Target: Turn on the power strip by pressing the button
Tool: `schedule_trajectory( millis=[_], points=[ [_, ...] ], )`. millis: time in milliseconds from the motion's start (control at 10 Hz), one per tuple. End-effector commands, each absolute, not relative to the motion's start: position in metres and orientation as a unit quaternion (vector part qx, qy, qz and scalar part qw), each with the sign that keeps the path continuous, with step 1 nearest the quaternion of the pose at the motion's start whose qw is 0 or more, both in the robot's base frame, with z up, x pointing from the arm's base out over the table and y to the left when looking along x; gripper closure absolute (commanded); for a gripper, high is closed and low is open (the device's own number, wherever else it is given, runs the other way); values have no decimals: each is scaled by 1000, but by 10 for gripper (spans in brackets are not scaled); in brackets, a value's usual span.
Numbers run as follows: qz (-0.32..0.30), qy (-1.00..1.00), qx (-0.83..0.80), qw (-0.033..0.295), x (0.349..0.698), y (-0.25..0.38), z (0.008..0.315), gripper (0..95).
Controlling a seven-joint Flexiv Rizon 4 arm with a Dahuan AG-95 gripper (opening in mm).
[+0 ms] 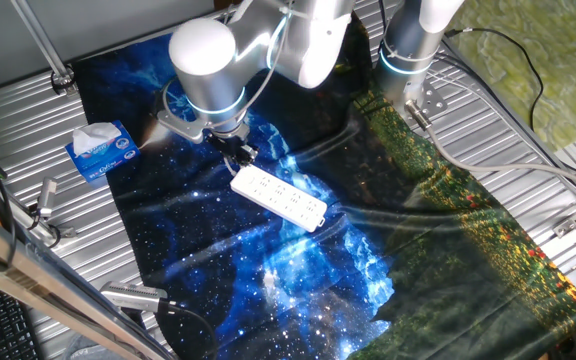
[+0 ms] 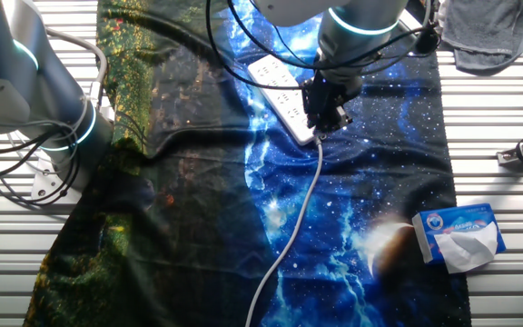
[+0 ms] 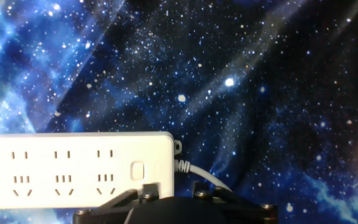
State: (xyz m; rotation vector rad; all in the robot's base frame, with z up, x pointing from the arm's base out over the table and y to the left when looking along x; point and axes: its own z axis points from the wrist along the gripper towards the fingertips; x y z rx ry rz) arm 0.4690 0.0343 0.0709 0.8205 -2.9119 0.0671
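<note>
**Desk:** Where does the long flat white plastic power strip (image 1: 278,195) lie?

**Photographer:** On the star-printed blue cloth (image 1: 298,290) spread over the ribbed metal tabletop (image 1: 28,130), near the middle. In the one fixed view its long axis runs from about 10 o'clock to 4 o'clock. The thin white cord (image 2: 289,227) leaves the 10 o'clock end, the end the arm is over.

**Desk:** And the fingers (image 1: 240,154)?

**Photographer:** They hang just over that cord end. In the hand view the small pale rounded button (image 3: 137,170) sits beside the last socket, just above the dark finger housing at 6 o'clock, so the button lies almost straight ahead of the tips.

**Desk:** Open or closed?

**Photographer:** I cannot tell; no view shows the tips clearly. Whether they touch the strip is also unclear.

**Desk:** What does the press turn on?

**Photographer:** My reading: a short push straight down, kept toward the cord end, not along the row of sockets. The blue-and-white tissue pack (image 1: 101,151) sits well apart, at 9 o'clock.
</note>
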Motion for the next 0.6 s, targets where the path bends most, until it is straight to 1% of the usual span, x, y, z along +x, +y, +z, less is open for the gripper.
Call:
schedule_trajectory(
  millis=[100,300,600],
  points=[
    [22,-962,265,61,467,36,74,950],
    [22,-966,250,60,463,42,84,950],
    [23,-968,244,63,462,43,85,950]
  ],
)
